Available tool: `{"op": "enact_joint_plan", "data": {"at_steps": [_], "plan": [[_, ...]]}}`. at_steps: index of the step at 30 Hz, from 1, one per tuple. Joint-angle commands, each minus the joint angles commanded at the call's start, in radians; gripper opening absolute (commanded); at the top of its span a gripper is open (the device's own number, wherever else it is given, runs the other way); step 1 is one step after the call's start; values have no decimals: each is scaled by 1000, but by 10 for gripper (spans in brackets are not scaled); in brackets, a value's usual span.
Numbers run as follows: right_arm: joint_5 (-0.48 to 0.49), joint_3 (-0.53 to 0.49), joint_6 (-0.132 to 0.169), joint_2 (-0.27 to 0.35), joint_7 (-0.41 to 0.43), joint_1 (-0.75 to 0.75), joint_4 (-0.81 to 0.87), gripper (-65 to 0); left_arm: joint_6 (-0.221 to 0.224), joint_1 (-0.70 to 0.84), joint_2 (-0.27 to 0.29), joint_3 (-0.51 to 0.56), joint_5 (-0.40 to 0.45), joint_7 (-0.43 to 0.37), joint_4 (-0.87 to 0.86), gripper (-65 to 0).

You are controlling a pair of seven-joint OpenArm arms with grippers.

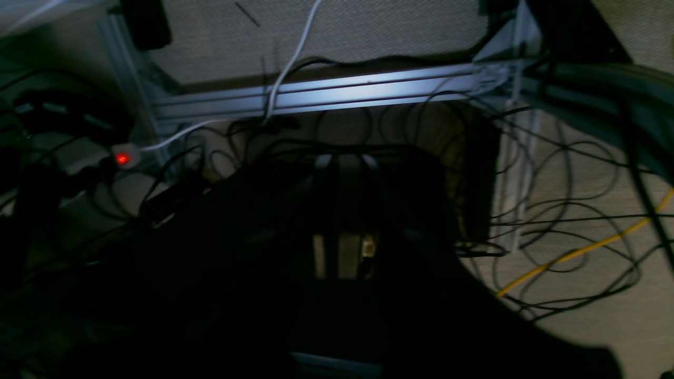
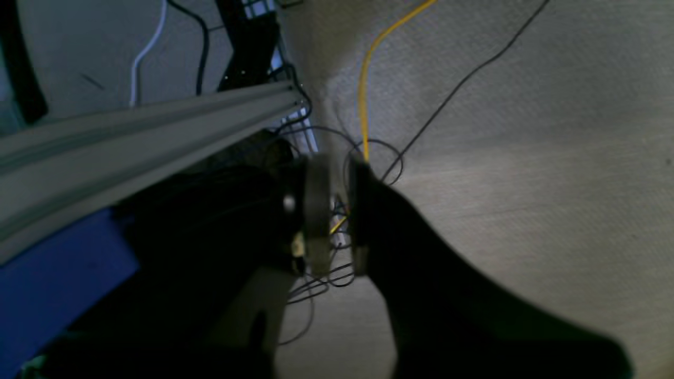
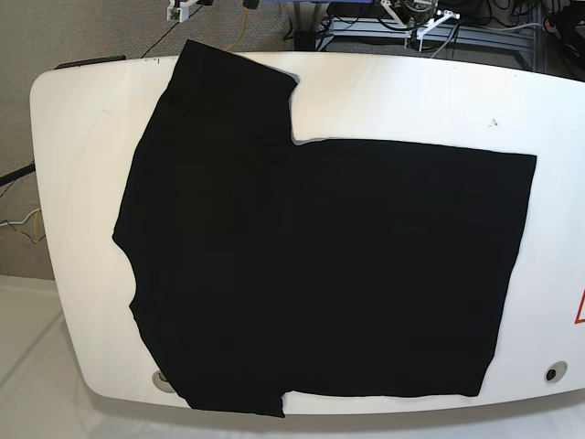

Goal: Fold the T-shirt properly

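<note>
**Inspector:** Where was the garment when you logged this?

**Operator:** The T-shirt [image 3: 311,265] lay flat on the white table [image 3: 82,119], filling most of the base view. Its sleeves sat at the left of the frame, one reaching the top edge and one at the bottom edge, and its hem ran down the right side. I saw no fold in it.

**Inspector:** And the arms?

**Operator:** Only their tips appeared in the base view. Both wrist cameras looked at floor, loose cables [image 1: 553,210] and aluminium framing [image 1: 326,95]. The right gripper [image 2: 337,210] sat mid-frame with a narrow gap between its fingers, cables visible through it, and nothing held. The left gripper [image 1: 345,210] was too dark; I could not tell how its jaws stood.

**Inspector:** Stage?

**Operator:** I judged it the very start, folding not begun. The next move called for bringing both arms over the table and taking the cloth at one long edge.
</note>
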Motion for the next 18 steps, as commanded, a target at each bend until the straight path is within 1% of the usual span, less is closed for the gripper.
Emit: {"op": "enact_joint_plan", "data": {"at_steps": [1,3,8,11,13,18], "plan": [[2,0,0,1,0,1,-9,-591,2,-2,-1,0,0,2,-1,-650],[1,5,-10,3,-19,14,-35,-611,24,-18,8,-1,-3,16,-19,-650],[1,6,-25,10,-26,23,-78,-650,31,-31,11,-3,-4,29,-30,-650],[-1,7,-34,16,-25,28,-101,-650,33,-30,12,-2,-4,35,-31,-650],[1,17,-89,33,-7,58,-142,-650,46,-15,8,-8,-10,31,-21,-650],[-5,19,-161,39,17,71,-176,-643,48,-10,8,-8,-9,26,-17,-650]]}}
